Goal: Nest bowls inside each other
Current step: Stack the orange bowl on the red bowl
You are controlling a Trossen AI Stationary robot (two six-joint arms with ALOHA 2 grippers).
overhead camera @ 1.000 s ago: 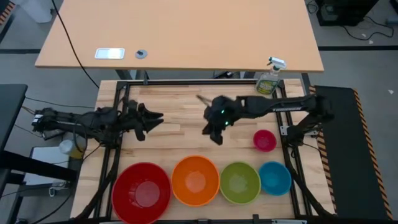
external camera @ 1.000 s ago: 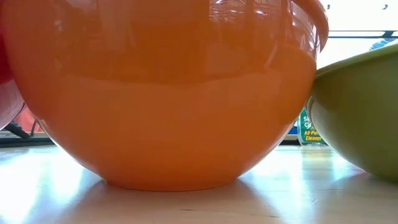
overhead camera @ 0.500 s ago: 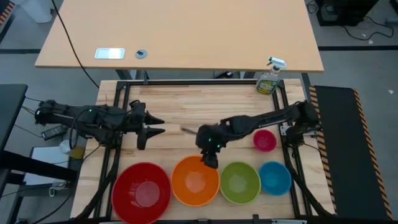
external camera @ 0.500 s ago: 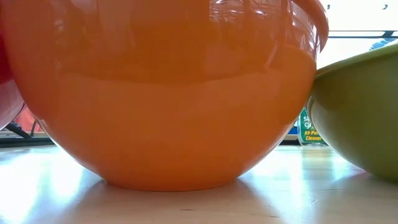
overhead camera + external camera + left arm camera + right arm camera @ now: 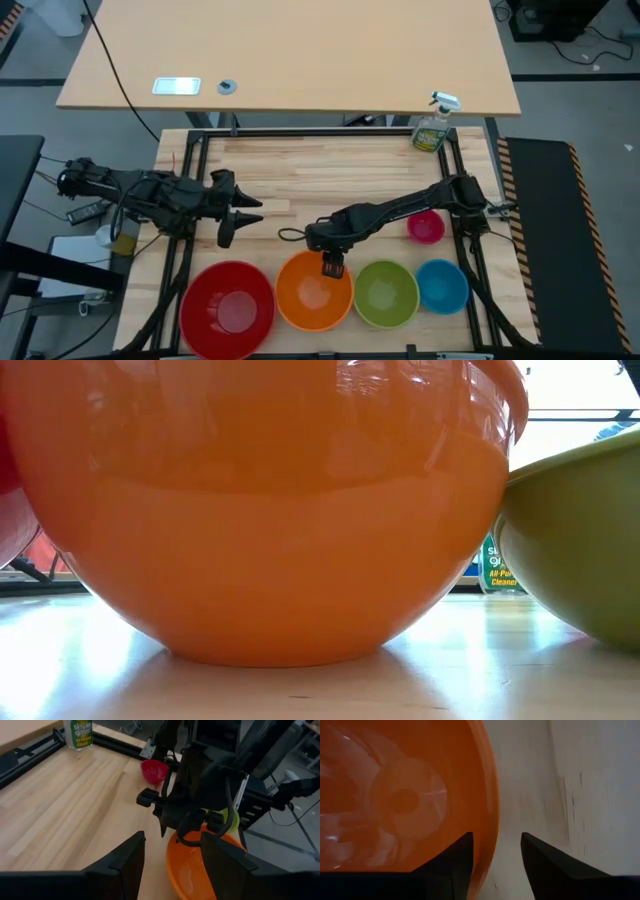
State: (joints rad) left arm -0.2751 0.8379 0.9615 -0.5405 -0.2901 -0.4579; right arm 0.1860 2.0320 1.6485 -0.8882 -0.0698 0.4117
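Four bowls stand in a row on their bases along the near edge: red [image 5: 227, 303], orange [image 5: 314, 290], green [image 5: 386, 292] and blue [image 5: 442, 283]. The small pink bowl [image 5: 425, 226] sits alone behind them on the right. My right gripper [image 5: 331, 266] points down, open, over the orange bowl's far rim [image 5: 489, 820]. One finger [image 5: 452, 862] is over the bowl's inside, the other [image 5: 545, 862] over the table outside. I see no touch. My left gripper [image 5: 245, 212] hovers open at the left, holding nothing.
A green spray bottle [image 5: 432, 128] stands at the table's far right corner. The black frame rails [image 5: 190, 180] run along the table's sides. Bare wood lies between the arms and the far edge. In the low view the orange bowl [image 5: 260, 510] fills the picture, with the green bowl [image 5: 580, 540] beside it.
My right gripper has come from the table's middle toward the near edge and down, tipping steeply downward, until it stands over the orange bowl's far rim. My left gripper has turned and drawn slightly toward the near edge. The bowls have not moved.
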